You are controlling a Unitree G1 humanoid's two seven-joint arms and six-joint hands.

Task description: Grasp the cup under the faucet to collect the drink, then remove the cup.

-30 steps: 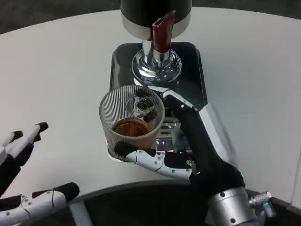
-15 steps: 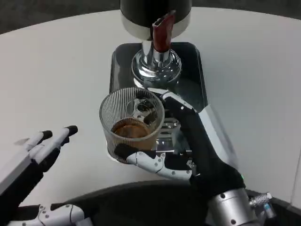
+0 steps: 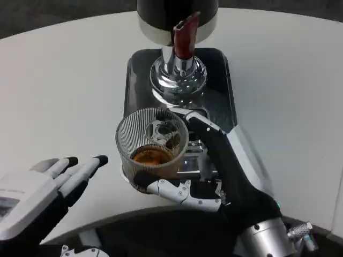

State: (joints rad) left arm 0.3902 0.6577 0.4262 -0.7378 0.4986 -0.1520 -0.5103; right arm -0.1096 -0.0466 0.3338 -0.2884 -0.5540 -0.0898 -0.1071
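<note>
In the right hand sat the ribbed cup, fingers wrapped round its base, amber drink inside, just short of the faucet. Left hand hovered well apart, fingers extended, holding nothing.

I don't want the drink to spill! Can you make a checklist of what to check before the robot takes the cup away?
1. Right hand grips the cup: ok.
2. Drink in the cup: ok, brown liquid at the bottom.
3. Cup upright: ok.
4. Faucet stopped pouring: ok, no stream visible.
5. Left hand out of the way: ok, open, beside the cup, not touching.
6. Cup lifted off the tray: cannot tell.
</note>
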